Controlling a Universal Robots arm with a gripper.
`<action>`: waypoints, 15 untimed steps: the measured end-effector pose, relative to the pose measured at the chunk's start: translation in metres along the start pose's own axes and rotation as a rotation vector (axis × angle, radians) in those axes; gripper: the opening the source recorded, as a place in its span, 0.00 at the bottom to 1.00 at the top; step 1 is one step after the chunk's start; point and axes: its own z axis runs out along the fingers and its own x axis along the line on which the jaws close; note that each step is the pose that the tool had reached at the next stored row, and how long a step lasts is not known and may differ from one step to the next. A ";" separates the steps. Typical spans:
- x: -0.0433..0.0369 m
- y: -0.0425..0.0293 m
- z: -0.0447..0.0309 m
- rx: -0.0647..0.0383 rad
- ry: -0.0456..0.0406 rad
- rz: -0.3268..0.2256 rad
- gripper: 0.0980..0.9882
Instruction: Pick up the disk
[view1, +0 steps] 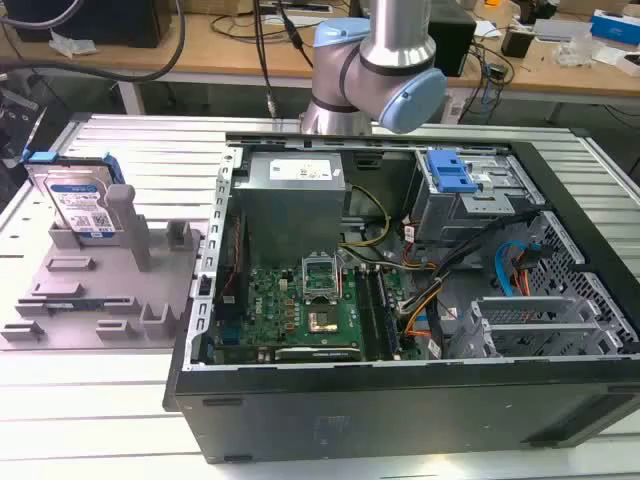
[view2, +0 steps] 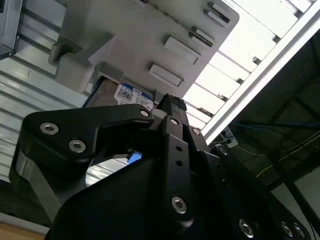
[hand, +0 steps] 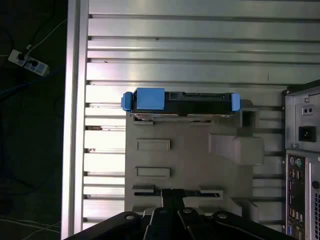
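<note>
The disk (view1: 80, 205) stands on edge in a slot at the far end of the grey moulded fixture (view1: 100, 290), on the exterior view's left. It is silver with a blue-and-white label and blue side rails. In the first wrist view the disk (hand: 182, 100) shows its top edge above the fixture (hand: 190, 160). My gripper (hand: 172, 191) hangs high over the fixture's near end, clear of the disk, with its fingers shut together and nothing between them. In the second wrist view the gripper (view2: 169, 100) partly covers the disk's label (view2: 132, 95).
An open computer case (view1: 400, 300) lies just beside the fixture on the exterior view's right, with a blue drive-bay latch (view1: 450, 172) inside. The slatted aluminium table (hand: 200, 45) ends at a rail (hand: 75, 125). A power strip (hand: 27, 62) lies on the floor beyond it.
</note>
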 end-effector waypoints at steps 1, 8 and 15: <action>0.0000 0.0000 0.0000 0.000 0.0000 0.000 0.01; 0.0000 0.0000 0.0000 0.000 0.0001 -0.001 0.01; 0.0001 0.0001 0.0006 0.000 0.0035 -0.092 0.01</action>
